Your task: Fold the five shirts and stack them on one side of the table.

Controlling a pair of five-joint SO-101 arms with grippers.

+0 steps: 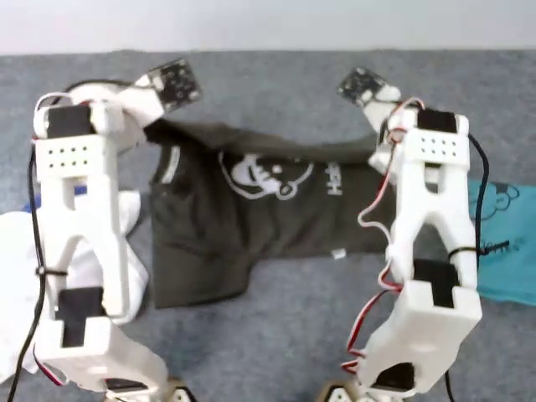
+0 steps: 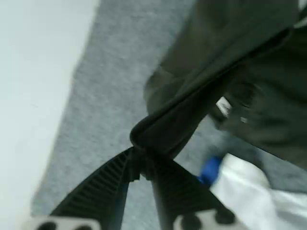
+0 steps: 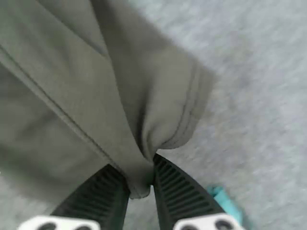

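A dark olive shirt [image 1: 251, 209] with a white print lies across the middle of the grey table, partly folded. My left gripper [image 2: 140, 165] is shut on a bunched edge of the dark shirt [image 2: 230, 81] at its far left corner, lifted off the table. My right gripper [image 3: 141, 179] is shut on a fold of the same shirt [image 3: 86, 96] near its hem, at the far right side. A white shirt [image 1: 126, 243] lies under the left arm [image 1: 79, 209]. A teal shirt [image 1: 502, 243] lies at the right edge beside the right arm [image 1: 427, 251].
The grey table cover [image 1: 285, 335] is bare in front of the dark shirt between the two arm bases. A pale wall runs along the far edge. White cloth with a blue mark [image 2: 211, 170] sits beside the dark shirt.
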